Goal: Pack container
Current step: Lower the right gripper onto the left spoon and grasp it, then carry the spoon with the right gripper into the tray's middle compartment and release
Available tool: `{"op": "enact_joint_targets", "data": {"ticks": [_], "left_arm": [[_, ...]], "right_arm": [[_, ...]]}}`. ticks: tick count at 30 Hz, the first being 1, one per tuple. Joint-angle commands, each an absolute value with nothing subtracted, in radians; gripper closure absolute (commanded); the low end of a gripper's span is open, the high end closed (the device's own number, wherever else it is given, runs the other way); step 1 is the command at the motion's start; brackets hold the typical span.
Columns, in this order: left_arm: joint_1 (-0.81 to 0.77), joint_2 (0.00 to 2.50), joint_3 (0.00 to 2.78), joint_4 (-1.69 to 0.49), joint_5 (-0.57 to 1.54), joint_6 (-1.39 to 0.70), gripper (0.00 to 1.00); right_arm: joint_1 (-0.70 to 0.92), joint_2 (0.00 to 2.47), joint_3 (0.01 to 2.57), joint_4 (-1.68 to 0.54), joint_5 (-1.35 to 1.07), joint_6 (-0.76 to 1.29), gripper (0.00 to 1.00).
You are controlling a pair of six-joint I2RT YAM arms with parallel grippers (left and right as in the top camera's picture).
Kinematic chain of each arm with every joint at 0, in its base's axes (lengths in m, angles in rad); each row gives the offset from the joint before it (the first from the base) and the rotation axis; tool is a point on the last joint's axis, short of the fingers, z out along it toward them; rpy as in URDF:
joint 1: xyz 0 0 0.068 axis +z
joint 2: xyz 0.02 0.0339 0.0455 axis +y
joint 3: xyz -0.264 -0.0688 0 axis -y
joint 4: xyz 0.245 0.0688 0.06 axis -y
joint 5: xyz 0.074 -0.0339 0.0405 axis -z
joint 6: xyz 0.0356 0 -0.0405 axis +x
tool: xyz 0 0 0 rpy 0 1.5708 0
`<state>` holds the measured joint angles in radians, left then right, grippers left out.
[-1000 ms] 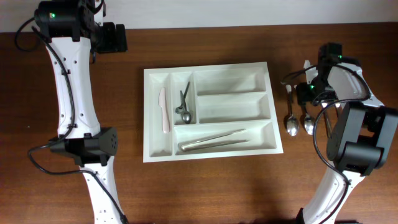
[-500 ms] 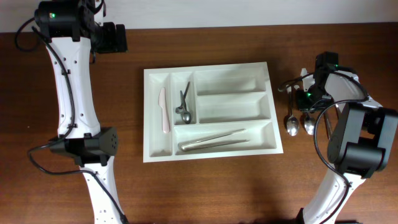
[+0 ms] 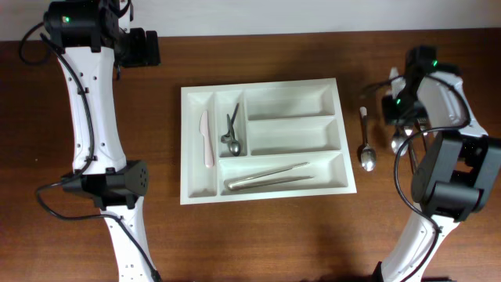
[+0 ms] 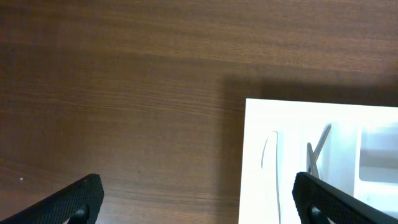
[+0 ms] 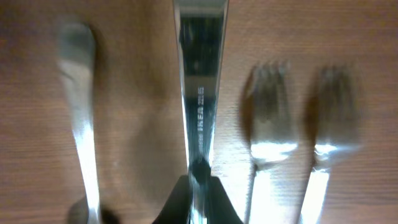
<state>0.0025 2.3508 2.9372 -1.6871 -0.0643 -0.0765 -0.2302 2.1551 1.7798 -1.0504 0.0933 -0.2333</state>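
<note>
The container (image 3: 188,141), a white tray with five compartments, lies mid-table, and its corner (image 4: 255,155) shows in the left wrist view. My right gripper (image 3: 399,117) hangs to its right, shut on a steel spoon (image 3: 398,139). In the right wrist view the spoon's stamped handle (image 5: 200,93) runs away from the shut gripper (image 5: 199,180). My left gripper (image 3: 153,48) is open at the table's back left. Nothing is between its fingertips, only bare wood beside the tray under the left gripper (image 4: 199,199).
A white plastic knife (image 3: 207,139), a small spoon (image 3: 232,135) and long steel pieces (image 3: 270,176) lie in the tray. Another spoon (image 3: 366,149) stays on the wood right of it. Two forks (image 5: 268,118) (image 5: 333,118) lie beside the held spoon.
My right gripper has closed on one of the two spoons and drawn it rightward and back, off the table. The other spoon stayed. The left arm has not moved.
</note>
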Motion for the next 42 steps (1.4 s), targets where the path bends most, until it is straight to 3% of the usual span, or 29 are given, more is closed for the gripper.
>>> {"op": "enact_joint_targets", "data": {"ticks": [1, 4, 9, 20, 28, 42], "left_arm": [[0.003, 2.345, 2.95, -1.687, -0.068, -0.086, 0.01], [0.003, 2.345, 2.95, -1.687, -0.068, -0.086, 0.01], [0.003, 2.345, 2.95, -1.687, -0.068, -0.086, 0.01], [0.003, 2.345, 2.95, -1.687, -0.068, -0.086, 0.01], [0.003, 2.345, 2.95, -1.687, -0.068, -0.086, 0.01], [0.003, 2.345, 2.95, -1.687, -0.068, -0.086, 0.01]], "right_arm": [[-0.214, 2.142, 1.98, -1.126, 0.09, -0.223, 0.96], [-0.174, 2.142, 2.141, -1.208, -0.003, -0.279, 0.96], [-0.06, 2.142, 2.315, -1.321, -0.218, -0.551, 0.96], [0.148, 2.145, 2.287, -1.52, -0.337, -1.019, 0.96], [0.226, 2.146, 2.137, -1.525, -0.336, -1.058, 0.96], [0.236, 2.147, 1.873, -1.304, -0.337, -1.069, 0.96]]}}
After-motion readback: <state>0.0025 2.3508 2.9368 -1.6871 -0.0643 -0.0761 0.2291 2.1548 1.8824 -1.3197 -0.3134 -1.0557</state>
